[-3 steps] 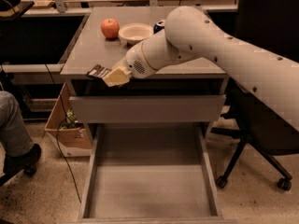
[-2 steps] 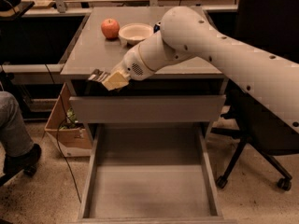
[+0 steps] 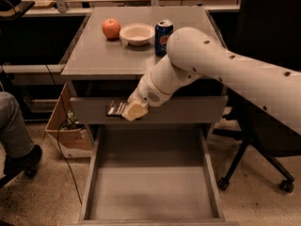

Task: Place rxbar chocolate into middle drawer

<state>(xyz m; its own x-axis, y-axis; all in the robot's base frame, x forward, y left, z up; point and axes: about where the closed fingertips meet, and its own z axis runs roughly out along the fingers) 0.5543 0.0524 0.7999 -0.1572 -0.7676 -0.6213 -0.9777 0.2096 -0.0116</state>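
Observation:
My gripper (image 3: 126, 110) is shut on the rxbar chocolate (image 3: 115, 108), a small dark bar with pale lettering. I hold it in front of the closed top drawer's flat grey front (image 3: 188, 109), left of centre. The middle drawer (image 3: 150, 192) is pulled wide open below, its long grey floor bare, with low side walls. The bar hangs above the drawer's back left part. My white arm reaches in from the right.
On the cabinet top (image 3: 94, 55) stand a red apple (image 3: 111, 28), a pale bowl (image 3: 137, 34) and a blue Pepsi can (image 3: 163, 36). A cardboard box (image 3: 66, 126) sits on the floor at left. A person's leg (image 3: 14, 135) is far left. An office chair base (image 3: 254, 168) is at right.
My gripper has come down with the bar, from the cabinet top's front edge to in front of the top drawer's panel. The arm no longer hides the can.

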